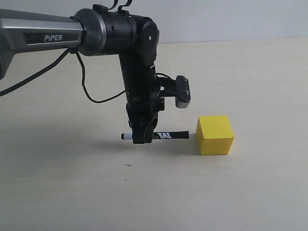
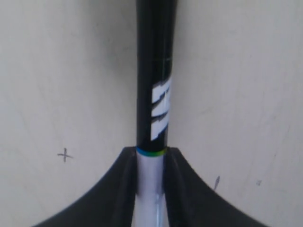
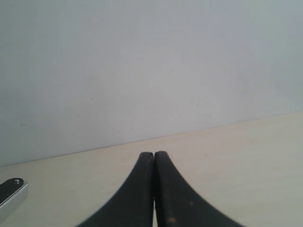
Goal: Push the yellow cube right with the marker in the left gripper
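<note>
From the exterior view, the black two-fingered left gripper [image 1: 141, 139] on the black and silver arm is clamped on the slim half-black, half-white marker [image 1: 173, 134]. It holds the marker level and low over the pale wooden table [image 1: 72, 192]. The black end points at the plain matte yellow cube [image 1: 214, 134], which sits on the table just to the right of that end with a narrow gap between them. The push would run along the marker's length, so I'd worry about the marker sliding back through the fingers instead of moving the cube. With so small a contact point, a touch off the middle of the cube's left face could turn the cube rather than slide it. Right of the cube the table runs bare to the edge of the frame, and no table edge shows there, so there looks to be plenty of room.

In the left wrist view, the left gripper [image 2: 151, 156] pinches the white barrel, and the marker [image 2: 154, 94] reaches forward with its white lettering showing. Most of the black half is unsupported, so it might swing sideways under load. The cube isn't in this view, only bare table with a small cross mark [image 2: 65, 154].

In the right wrist view, the black right gripper [image 3: 154, 158] has its fingers pressed together on nothing. It faces a pale wall across empty table and looks well out of the way.
</note>
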`<control>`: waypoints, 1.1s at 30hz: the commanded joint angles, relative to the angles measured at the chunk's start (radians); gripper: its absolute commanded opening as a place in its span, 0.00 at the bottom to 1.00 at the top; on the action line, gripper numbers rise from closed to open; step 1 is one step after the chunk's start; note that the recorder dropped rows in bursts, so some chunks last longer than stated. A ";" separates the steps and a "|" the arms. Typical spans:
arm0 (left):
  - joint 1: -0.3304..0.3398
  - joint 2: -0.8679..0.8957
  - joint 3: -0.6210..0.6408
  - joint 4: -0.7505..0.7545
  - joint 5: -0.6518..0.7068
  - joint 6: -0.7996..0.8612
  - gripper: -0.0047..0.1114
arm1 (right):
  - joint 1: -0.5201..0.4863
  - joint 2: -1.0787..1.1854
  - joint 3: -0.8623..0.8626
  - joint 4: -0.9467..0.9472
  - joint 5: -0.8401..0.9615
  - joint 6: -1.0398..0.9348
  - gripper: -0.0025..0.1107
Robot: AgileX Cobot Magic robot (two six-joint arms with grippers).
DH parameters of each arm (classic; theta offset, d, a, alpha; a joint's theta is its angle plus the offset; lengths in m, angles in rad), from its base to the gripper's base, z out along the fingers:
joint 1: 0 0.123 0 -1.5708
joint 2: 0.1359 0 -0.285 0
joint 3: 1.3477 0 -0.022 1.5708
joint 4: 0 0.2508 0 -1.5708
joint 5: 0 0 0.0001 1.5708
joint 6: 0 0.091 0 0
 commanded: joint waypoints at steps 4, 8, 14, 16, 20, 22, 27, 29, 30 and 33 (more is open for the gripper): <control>0.007 -0.005 -0.006 0.016 -0.001 -0.016 0.04 | -0.006 -0.006 0.004 -0.006 -0.001 -0.003 0.02; 0.025 -0.005 -0.006 0.032 0.016 -0.062 0.04 | -0.006 -0.006 0.004 -0.006 -0.001 -0.003 0.02; 0.020 -0.005 -0.006 0.034 -0.009 -0.070 0.04 | -0.006 -0.006 0.004 -0.006 -0.001 -0.003 0.02; 0.011 -0.005 -0.013 0.024 -0.038 -0.091 0.04 | -0.006 -0.006 0.004 -0.006 -0.001 -0.003 0.02; -0.031 0.021 -0.069 0.006 -0.035 -0.096 0.04 | -0.006 -0.006 0.004 -0.006 -0.001 -0.003 0.02; -0.055 0.046 -0.111 0.008 -0.016 -0.098 0.04 | -0.006 -0.006 0.004 -0.006 -0.001 -0.003 0.02; -0.095 0.090 -0.191 0.015 0.002 -0.100 0.04 | -0.006 -0.006 0.004 -0.006 -0.001 -0.003 0.02; -0.092 0.090 -0.204 0.026 0.018 -0.100 0.04 | -0.006 -0.006 0.004 -0.006 -0.001 -0.003 0.02; -0.084 0.090 -0.211 0.034 0.021 -0.100 0.04 | -0.006 -0.006 0.004 -0.006 -0.001 -0.003 0.02; -0.053 0.090 -0.224 0.038 0.021 -0.102 0.04 | -0.006 -0.006 0.004 -0.006 -0.001 -0.003 0.02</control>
